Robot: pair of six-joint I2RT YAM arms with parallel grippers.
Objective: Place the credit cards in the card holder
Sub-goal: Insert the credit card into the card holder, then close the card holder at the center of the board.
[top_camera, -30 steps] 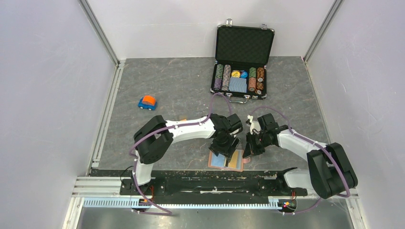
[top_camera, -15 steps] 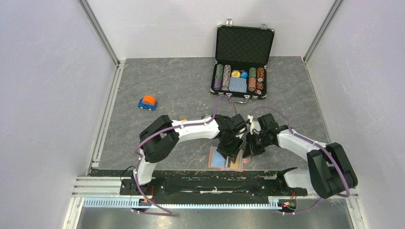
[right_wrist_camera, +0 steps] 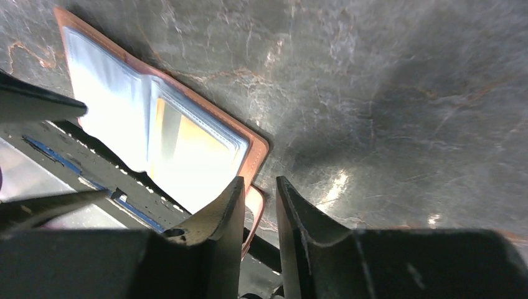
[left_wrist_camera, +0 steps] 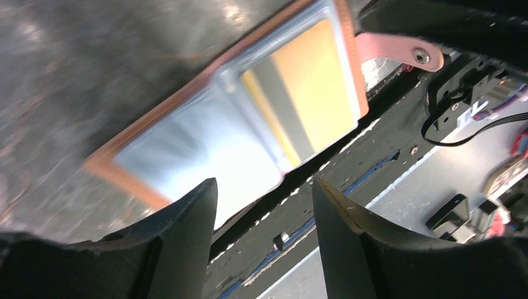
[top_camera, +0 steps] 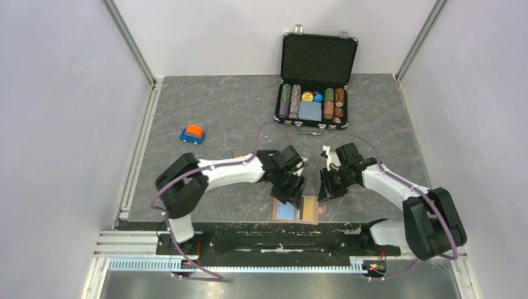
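Note:
The tan card holder [top_camera: 292, 213] lies open at the table's near edge, its clear sleeves up [left_wrist_camera: 205, 131] [right_wrist_camera: 112, 112]. One gold-orange credit card [left_wrist_camera: 314, 87] [right_wrist_camera: 187, 156] sits inside its right sleeve. My left gripper [top_camera: 291, 194] [left_wrist_camera: 264, 187] hovers over the holder's left half, open and empty. Just right of the holder is my right gripper [top_camera: 324, 190] [right_wrist_camera: 260, 184], jaws a narrow gap apart, gripping nothing. The pink snap tab [right_wrist_camera: 255, 202] [left_wrist_camera: 398, 50] lies beneath its tips. A small orange sliver [top_camera: 239, 154] peeks out behind the left forearm.
An open black poker-chip case [top_camera: 314, 93] stands at the back right. A blue and orange toy car [top_camera: 192, 133] sits at the left. The black base rail [top_camera: 280, 240] runs right below the holder. Walls close in the table on three sides.
My left gripper has risen a little, staying over the holder's left half. The right jaws have parted slightly and the right gripper has moved up a little.

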